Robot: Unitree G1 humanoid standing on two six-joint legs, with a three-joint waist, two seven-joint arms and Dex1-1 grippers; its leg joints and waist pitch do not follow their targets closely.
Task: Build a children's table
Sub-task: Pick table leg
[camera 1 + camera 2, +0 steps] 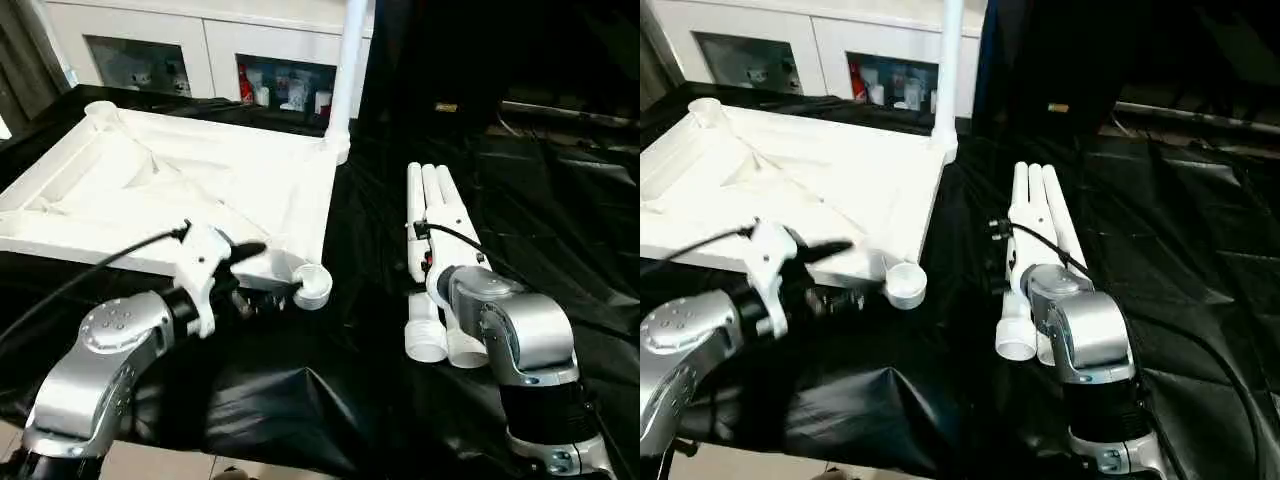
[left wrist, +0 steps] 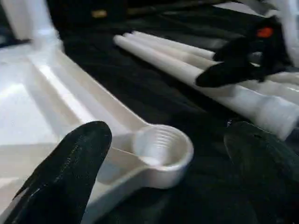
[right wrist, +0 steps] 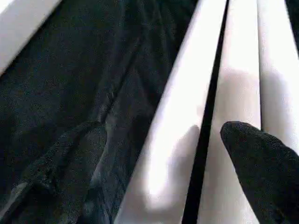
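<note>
The children's table top [image 1: 150, 190] lies underside up on the black-draped surface. One white leg [image 1: 348, 70] stands upright in its far right corner socket. The near right corner socket [image 1: 313, 285] is empty. My left gripper [image 1: 255, 278] is open at that socket, which lies between its fingertips [image 2: 70, 172] in the left wrist view. Three more white legs [image 1: 432, 215] lie side by side to the right of the top. My right gripper [image 3: 161, 172] hovers open low over them, one finger above the cloth and the other above the middle leg, with the nearest leg [image 3: 182, 116] between.
A white cabinet [image 1: 200, 60] with glass doors stands behind the work surface. The black cloth [image 1: 300, 400] drapes over the front edge close to my arms. Wrinkled black cloth [image 1: 560, 200] spreads to the right of the legs.
</note>
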